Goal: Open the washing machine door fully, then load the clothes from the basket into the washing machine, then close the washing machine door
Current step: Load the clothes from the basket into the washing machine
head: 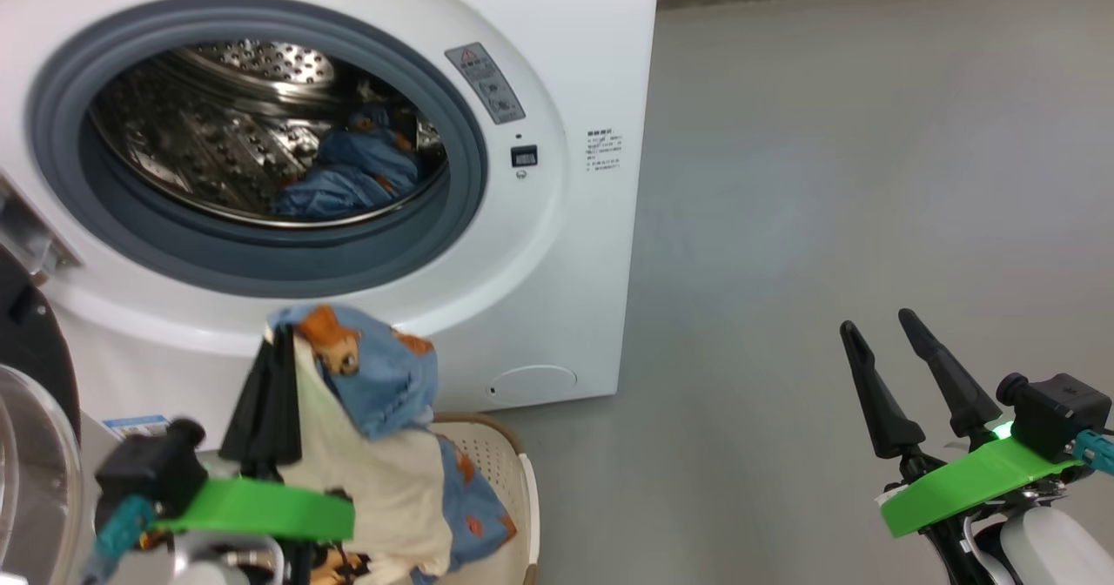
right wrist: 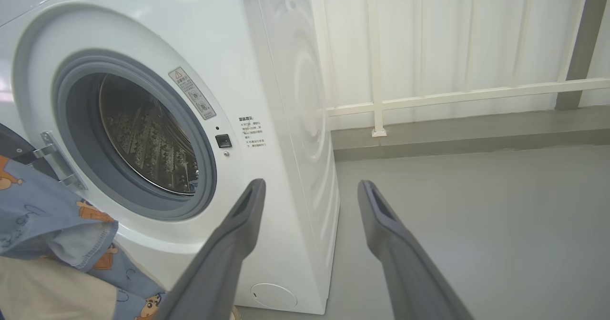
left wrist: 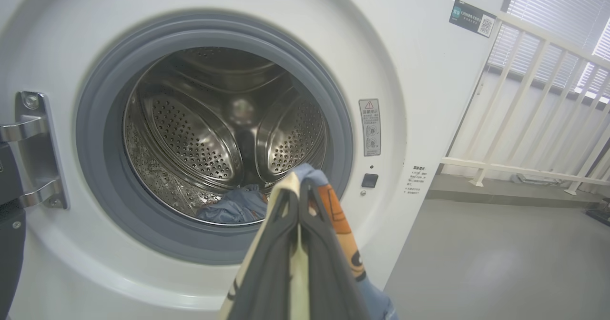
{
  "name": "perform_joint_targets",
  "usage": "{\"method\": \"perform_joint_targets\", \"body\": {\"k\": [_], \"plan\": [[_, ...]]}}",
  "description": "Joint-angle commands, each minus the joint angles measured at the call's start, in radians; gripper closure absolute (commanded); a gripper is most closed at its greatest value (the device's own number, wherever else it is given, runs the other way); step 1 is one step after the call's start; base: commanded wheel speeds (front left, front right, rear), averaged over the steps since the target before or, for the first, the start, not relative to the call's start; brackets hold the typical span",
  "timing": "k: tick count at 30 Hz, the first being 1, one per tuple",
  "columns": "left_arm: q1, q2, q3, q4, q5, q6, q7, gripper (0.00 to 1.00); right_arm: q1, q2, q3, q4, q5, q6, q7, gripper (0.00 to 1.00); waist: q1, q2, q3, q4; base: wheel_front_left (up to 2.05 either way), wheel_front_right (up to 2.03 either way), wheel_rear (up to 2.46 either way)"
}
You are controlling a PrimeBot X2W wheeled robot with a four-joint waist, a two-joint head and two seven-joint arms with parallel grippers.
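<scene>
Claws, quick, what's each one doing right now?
Left claw: shut on clothes.
Right claw: open, empty.

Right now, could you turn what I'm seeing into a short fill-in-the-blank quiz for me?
1. The left hand is ____ on the clothes over the basket.
2. The right hand is open and holds ____.
3. A blue garment already lies in the washing machine's steel ____.
Missing words: shut; nothing; drum.
</scene>
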Motion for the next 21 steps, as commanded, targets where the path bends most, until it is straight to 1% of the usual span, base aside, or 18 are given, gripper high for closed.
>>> {"method": "perform_joint_targets", "body": {"k": [1,5,10,11,15,21], "plan": [[-0.078,0.022,0.032,-0.019,0.010,0.009,0.000,1.00,-0.020,-0.024,0.014,-0.029,-0.004,0.004,-0.008,0.00,0.0000,0.0000,0.028,-0.005,0.00,0.00,0.00],[-0.170,0.031,0.039,0.025,0.012,0.012,-0.002,1.00,-0.033,-0.040,0.014,-0.039,-0.002,0.004,-0.008,0.00,0.0000,0.0000,0.078,-0.014,0.00,0.00,0.00],[-0.329,0.050,0.039,0.147,0.025,0.010,0.007,1.00,-0.062,-0.065,0.011,-0.059,0.003,0.004,-0.008,0.00,0.0000,0.0000,0.162,-0.032,0.00,0.00,0.00],[-0.329,0.050,0.039,0.147,0.025,0.010,0.007,1.00,-0.062,-0.065,0.011,-0.059,0.003,0.004,-0.008,0.00,0.0000,0.0000,0.162,-0.032,0.00,0.00,0.00],[-0.461,0.068,0.043,0.298,0.031,0.009,0.005,1.00,-0.087,-0.081,0.007,-0.079,0.007,0.004,-0.008,0.00,0.0000,0.0000,0.243,-0.054,0.00,0.00,0.00],[-0.654,0.094,0.059,0.521,0.034,0.009,-0.031,1.00,-0.114,-0.107,-0.012,-0.109,0.007,0.004,-0.008,0.00,0.0000,0.0000,0.377,-0.084,0.00,0.00,0.00]]}}
